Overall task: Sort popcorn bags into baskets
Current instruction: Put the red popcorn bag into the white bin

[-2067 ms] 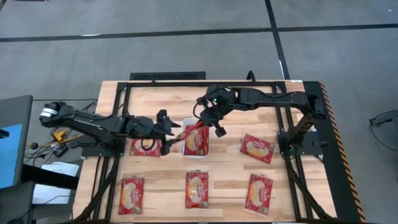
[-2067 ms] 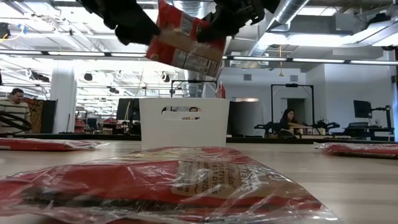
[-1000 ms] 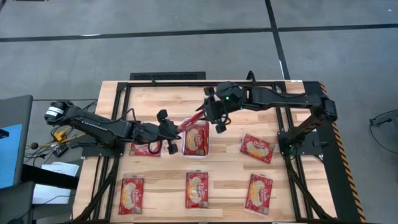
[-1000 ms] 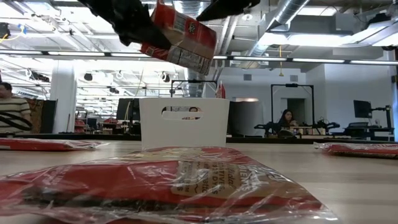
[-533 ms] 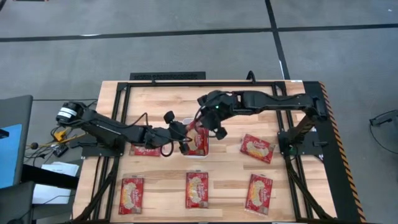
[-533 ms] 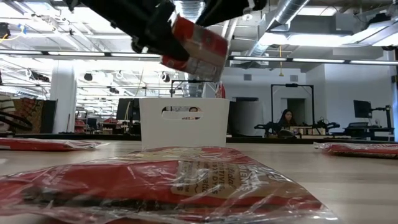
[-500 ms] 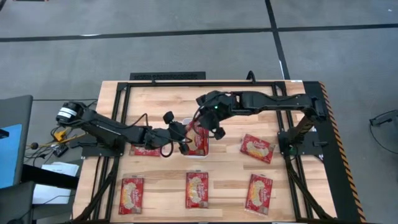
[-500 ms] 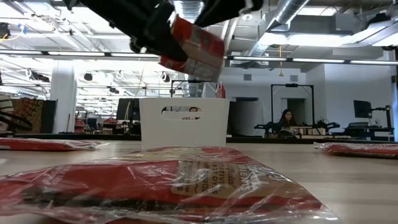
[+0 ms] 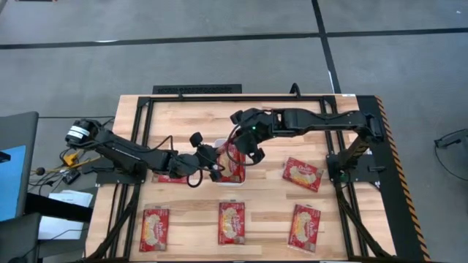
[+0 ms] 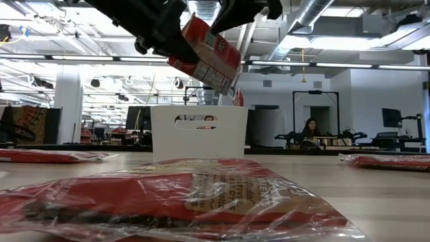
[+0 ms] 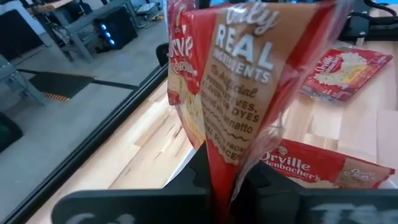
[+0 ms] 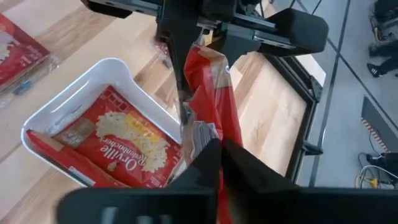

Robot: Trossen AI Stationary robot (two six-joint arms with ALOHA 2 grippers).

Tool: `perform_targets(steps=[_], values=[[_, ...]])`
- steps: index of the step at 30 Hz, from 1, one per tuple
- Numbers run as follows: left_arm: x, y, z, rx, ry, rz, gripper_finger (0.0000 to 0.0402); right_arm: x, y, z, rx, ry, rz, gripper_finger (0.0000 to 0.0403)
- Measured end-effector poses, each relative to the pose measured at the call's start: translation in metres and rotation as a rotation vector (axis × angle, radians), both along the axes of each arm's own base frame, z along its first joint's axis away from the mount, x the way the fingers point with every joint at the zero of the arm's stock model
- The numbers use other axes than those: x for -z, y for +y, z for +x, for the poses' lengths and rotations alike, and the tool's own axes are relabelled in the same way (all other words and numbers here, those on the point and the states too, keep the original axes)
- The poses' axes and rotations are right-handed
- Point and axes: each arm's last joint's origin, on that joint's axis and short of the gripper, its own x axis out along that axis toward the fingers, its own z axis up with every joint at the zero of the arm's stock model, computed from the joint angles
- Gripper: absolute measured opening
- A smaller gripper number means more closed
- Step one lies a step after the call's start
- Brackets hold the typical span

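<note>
While both claws (image 12: 214, 149) pinch one popcorn bag (image 12: 208, 93), it hides their tips.

Both arms reach inward to meet at mid-desk. The left gripper (image 9: 216, 162) is clamped closed. The right gripper (image 9: 235, 155) has its fingers pinched narrow.

a pale wooden table (image 9: 190, 117) with a black frame stands on a grey floor (image 9: 219, 22) crossed by dark lines. beside the table's left edge sits a dark cart (image 9: 18, 175). beyond the table the room is an open workshop: white ceiling pipes (image 10: 316, 13) run overhead, strip lights (image 10: 80, 58) glow above, a white column (image 10: 67, 101) rises to the left, and a person (image 10: 310, 129) sits at a far desk, right of the column.
</note>
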Motion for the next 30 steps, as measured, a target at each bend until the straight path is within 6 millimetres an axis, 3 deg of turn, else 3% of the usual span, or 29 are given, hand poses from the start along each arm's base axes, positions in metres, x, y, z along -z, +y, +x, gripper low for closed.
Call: perform_targets(steps=[8, 12, 16, 25, 30], values=[[-0.001, -0.004, -0.001, 0.01, 0.024, 0.043, 0.0002, -0.002, -0.004, -0.004, 0.05, 0.015, -0.038, 0.022], [-0.001, -0.008, -0.002, 0.001, 0.034, 0.074, 0.0002, 0.003, -0.006, -0.004, 0.052, 0.047, -0.037, 0.0241], [-0.001, -0.008, -0.002, 0.003, 0.035, 0.077, 0.0002, 0.002, -0.004, -0.002, 0.039, 0.032, -0.039, 0.0204], [-0.001, -0.008, -0.002, 0.003, 0.035, 0.077, 0.0002, 0.007, -0.001, 0.004, -0.002, 0.028, -0.027, 0.0059], [0.001, -0.008, -0.003, -0.001, 0.039, 0.066, 0.0019, 0.013, 0.0, 0.007, -0.1, 0.068, -0.137, 0.0013]])
